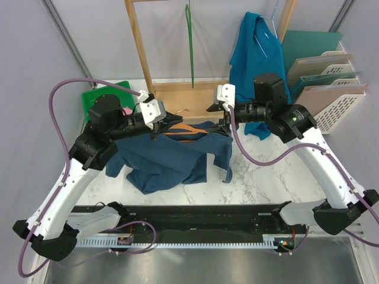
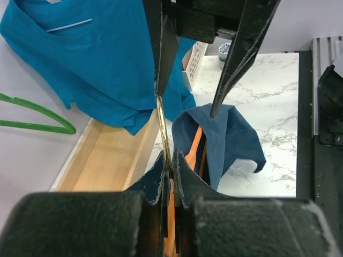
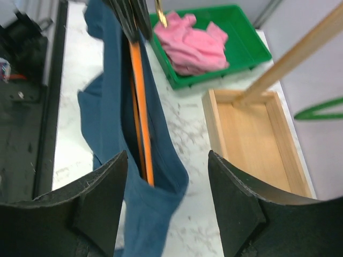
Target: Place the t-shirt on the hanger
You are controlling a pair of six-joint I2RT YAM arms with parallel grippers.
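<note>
Forearm [image 1: 131, 123] level, left hand [image 2: 170, 169] clamps hanger [image 2: 195, 147] hook.

Left jaws pinched shut; right jaws spread apart.

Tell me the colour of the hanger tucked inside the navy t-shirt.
Orange; the hanger shows best in the right wrist view.
</note>
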